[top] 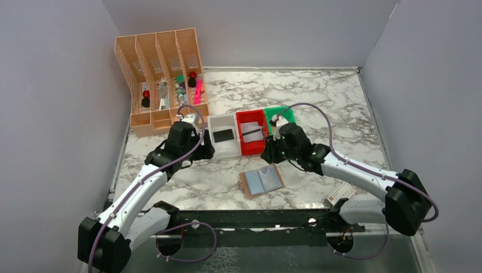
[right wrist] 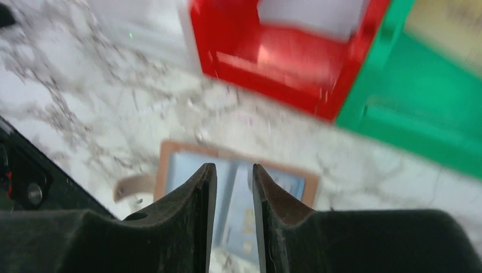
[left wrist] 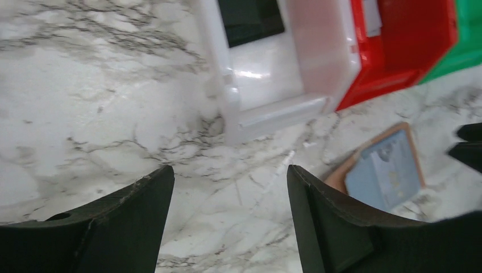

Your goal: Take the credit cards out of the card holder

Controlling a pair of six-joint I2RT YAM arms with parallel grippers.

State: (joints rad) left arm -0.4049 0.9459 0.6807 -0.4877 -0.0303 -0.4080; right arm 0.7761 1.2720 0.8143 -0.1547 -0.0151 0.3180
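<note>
Right claw (right wrist: 234,168): jaws narrowly parted, nothing gripped, held over the open card holder (top: 261,181), presumably lined up to pinch a card edge. The holder is laid flat, inner faces up, mid-span by the tabletop's near edge. Left claw (left wrist: 230,170) is spread wide, empty, beside the white bin (top: 224,149), where a dark card (top: 223,135) is seen. Whether cards remain in the holder cannot be told.

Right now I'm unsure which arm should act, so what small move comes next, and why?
Probably lower the right gripper straight toward the card holder. Its jaws stand slightly apart with nothing between them, aimed at the holder's open pale blue faces, while the left gripper hangs wide open over bare table beside the white bin. I cannot tell what its pockets hold.
</note>
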